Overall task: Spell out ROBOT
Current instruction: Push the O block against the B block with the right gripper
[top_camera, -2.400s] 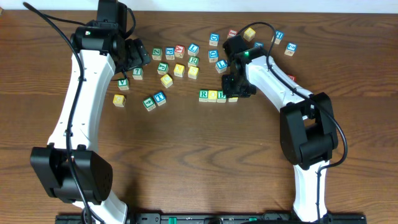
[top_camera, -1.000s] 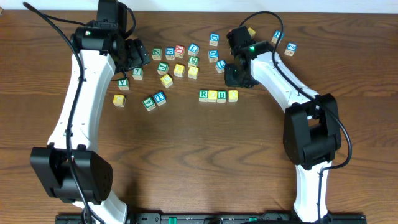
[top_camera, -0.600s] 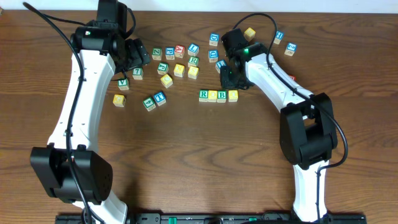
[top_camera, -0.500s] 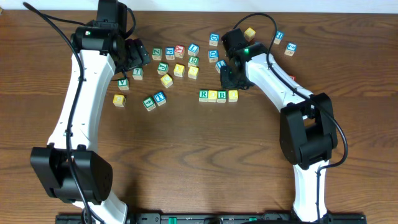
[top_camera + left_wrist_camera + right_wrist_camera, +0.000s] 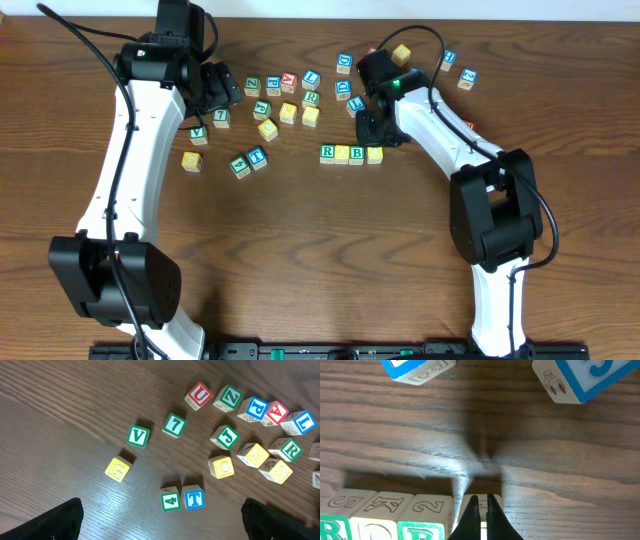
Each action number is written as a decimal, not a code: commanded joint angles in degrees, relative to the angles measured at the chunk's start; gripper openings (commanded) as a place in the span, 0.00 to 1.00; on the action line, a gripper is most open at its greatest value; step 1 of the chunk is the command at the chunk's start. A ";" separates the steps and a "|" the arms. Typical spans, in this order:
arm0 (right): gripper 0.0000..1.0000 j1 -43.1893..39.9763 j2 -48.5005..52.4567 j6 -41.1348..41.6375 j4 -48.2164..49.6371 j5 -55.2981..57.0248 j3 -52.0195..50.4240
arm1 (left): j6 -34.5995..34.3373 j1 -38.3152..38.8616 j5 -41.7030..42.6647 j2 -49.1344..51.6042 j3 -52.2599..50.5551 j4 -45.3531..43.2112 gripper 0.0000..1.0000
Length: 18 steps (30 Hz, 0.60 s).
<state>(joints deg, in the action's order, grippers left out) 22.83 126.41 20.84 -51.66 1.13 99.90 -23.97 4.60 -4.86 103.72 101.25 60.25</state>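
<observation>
Wooden table (image 5: 300,250), scattered letter cubes (image 5: 174,425), closed right claw (image 5: 481,498) at cube row (image 5: 350,153)

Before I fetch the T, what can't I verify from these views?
Right wrist: row of cubes cut off by the bottom edge; fourth cube mostly behind the shut right gripper, contact unclear.
Overhead: red cube mostly hidden under the right arm; the fourth cube's top letter is too small to read.

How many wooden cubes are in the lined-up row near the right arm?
4, side by side: green-edged wooden R cube at the left end, plain yellow-faced cube, green B cube, second yellow-faced cube at the right end, by the shut right tool. None appears hidden.
</observation>
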 commanded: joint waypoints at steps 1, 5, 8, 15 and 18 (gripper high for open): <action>0.01 0.28 0.85 0.37 -0.61 0.85 -0.39 | 0.37 -0.15 -0.74 -1.05 0.07 0.35 1.00; 0.01 0.26 0.85 0.39 -0.66 0.85 -0.39 | 0.37 -0.15 -0.74 -1.05 0.07 0.35 1.00; 0.01 0.26 0.85 0.39 -0.79 0.83 -0.39 | 0.37 -0.15 -0.74 -1.05 0.07 0.35 1.00; 0.01 0.26 0.85 0.39 -1.16 0.17 -0.39 | 0.37 -0.15 -0.74 -1.05 0.07 0.35 1.00; 0.01 0.26 0.85 0.39 -1.25 0.17 -0.39 | 0.37 -0.15 -0.74 -1.05 0.07 0.35 1.00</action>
<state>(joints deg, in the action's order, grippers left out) 22.83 126.41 20.84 -52.71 1.10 99.90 -23.97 4.60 -4.86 103.72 101.25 60.25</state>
